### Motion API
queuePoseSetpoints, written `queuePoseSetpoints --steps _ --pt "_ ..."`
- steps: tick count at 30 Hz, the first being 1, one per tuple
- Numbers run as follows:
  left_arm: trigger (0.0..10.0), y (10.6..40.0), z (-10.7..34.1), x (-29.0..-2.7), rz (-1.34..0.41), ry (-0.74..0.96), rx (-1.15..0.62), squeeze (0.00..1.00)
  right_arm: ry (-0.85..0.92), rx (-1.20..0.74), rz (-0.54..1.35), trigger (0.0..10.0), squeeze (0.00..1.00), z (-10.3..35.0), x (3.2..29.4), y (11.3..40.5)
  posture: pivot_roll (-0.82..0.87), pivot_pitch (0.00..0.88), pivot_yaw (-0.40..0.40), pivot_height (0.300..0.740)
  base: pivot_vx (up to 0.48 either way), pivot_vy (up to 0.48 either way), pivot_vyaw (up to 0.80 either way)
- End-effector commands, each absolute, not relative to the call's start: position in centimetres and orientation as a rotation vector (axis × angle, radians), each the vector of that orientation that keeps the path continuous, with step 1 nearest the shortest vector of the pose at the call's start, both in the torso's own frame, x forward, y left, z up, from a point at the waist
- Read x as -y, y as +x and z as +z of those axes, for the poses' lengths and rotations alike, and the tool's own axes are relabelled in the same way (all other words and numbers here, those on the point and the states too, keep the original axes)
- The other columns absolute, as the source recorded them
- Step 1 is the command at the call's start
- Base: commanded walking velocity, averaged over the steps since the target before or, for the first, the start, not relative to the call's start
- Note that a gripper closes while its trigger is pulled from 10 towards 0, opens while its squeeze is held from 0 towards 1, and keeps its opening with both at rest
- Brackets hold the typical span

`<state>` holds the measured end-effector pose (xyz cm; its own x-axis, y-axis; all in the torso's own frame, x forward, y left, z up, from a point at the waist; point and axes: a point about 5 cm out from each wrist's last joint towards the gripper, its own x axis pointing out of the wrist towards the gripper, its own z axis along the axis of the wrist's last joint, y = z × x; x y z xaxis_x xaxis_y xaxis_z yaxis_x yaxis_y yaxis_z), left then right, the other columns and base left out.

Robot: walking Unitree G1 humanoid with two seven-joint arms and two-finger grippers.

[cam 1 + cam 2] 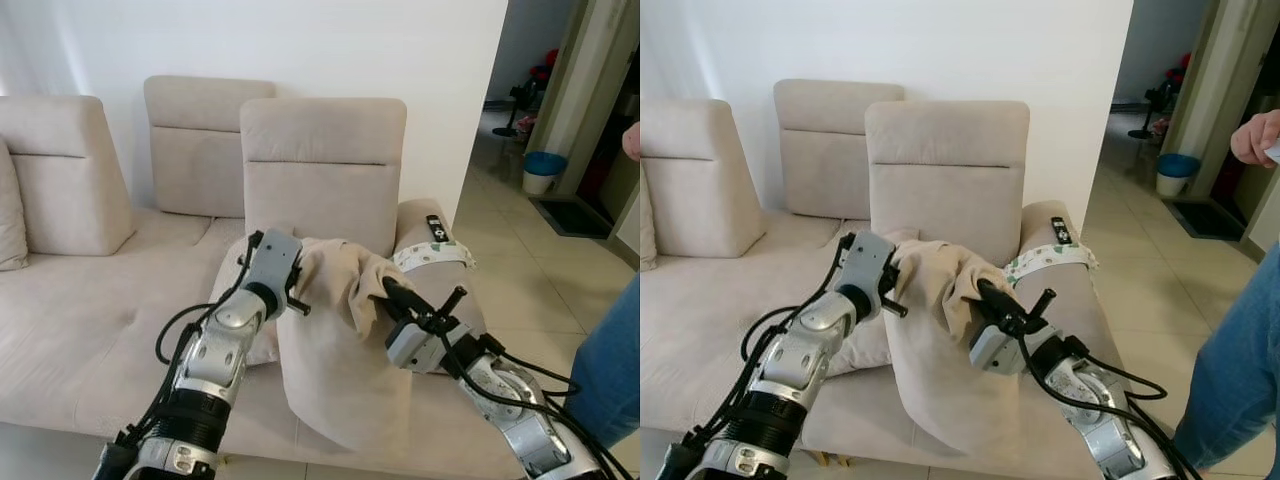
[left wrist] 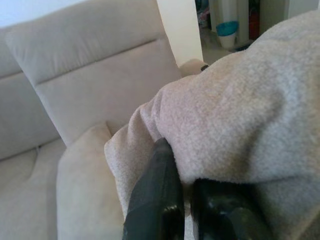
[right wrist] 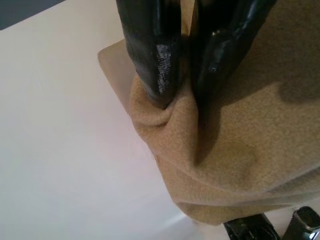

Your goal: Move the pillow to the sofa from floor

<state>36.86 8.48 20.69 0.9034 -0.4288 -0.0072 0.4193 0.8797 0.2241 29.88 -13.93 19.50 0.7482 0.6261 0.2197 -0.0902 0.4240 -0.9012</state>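
Observation:
A beige pillow (image 1: 335,360) hangs between my two arms over the front of the beige sofa (image 1: 90,300). Its lower end hangs in front of the seat. My left gripper (image 1: 303,272) is shut on the pillow's upper left corner, and the left wrist view has both black fingers (image 2: 155,200) pinching the fabric (image 2: 235,115). My right gripper (image 1: 385,290) is shut on the upper right corner. Its fingers (image 3: 150,50) squeeze a fold of the pillow (image 3: 220,150).
A second small cushion (image 1: 262,340) lies on the seat behind my left arm. A remote (image 1: 435,227) rests on the sofa's right armrest (image 1: 430,255), which has a patterned cloth. A person in jeans (image 1: 610,370) stands at the right. A blue bin (image 1: 543,170) is in the hallway.

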Motion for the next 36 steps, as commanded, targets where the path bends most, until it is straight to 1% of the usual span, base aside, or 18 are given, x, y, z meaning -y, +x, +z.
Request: queuePoseSetpoints --steps 1,9,14,36 --pt "10.0 36.2 22.8 -6.2 -0.538 0.195 0.151 0.0 -1.027 0.651 0.523 10.0 0.0 20.1 12.4 29.4 0.06 0.0 0.047 0.74 0.0 0.0 0.0" --pt "10.0 36.1 23.6 -5.9 -0.581 0.259 0.2 0.0 -1.026 0.657 0.524 10.0 0.0 20.1 12.3 29.4 0.05 0.0 0.053 0.74 0.0 0.0 0.0" --pt "10.0 36.1 23.8 -5.8 -0.585 0.264 0.211 0.0 -1.028 0.658 0.525 10.0 0.0 20.1 12.3 29.3 0.05 0.0 0.053 0.74 0.0 0.0 0.0" --pt "10.0 36.1 23.8 -5.5 -0.593 0.272 0.22 0.0 -1.034 0.661 0.522 10.0 0.0 20.3 12.4 29.5 0.05 0.0 0.051 0.74 0.287 0.0 0.0"
